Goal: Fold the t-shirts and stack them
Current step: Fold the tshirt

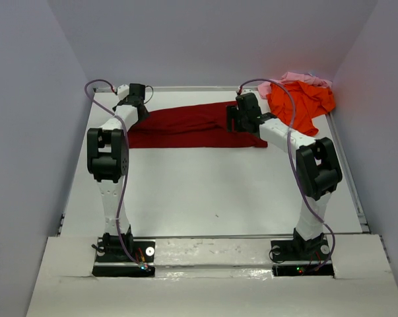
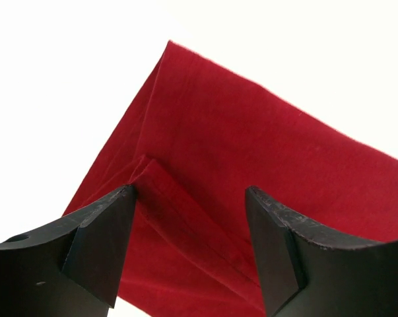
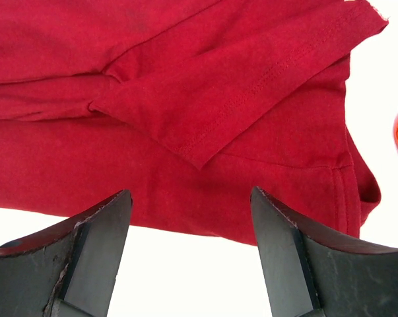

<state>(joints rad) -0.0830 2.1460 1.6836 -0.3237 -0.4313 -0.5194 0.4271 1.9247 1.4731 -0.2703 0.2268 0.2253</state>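
One shirt, seemingly beneath left hand

I record the long folded dark red cloth t-shirt lying across the flat white table from 10 to 1 o'clock. At 2 o'clock, the crumpled bright orange cloth t-shirt lies partly over the pale pink cloth t-shirt behind it. The left gripper stands over the red shirt's 9 o'clock end, and the right gripper over its 3 o'clock end.
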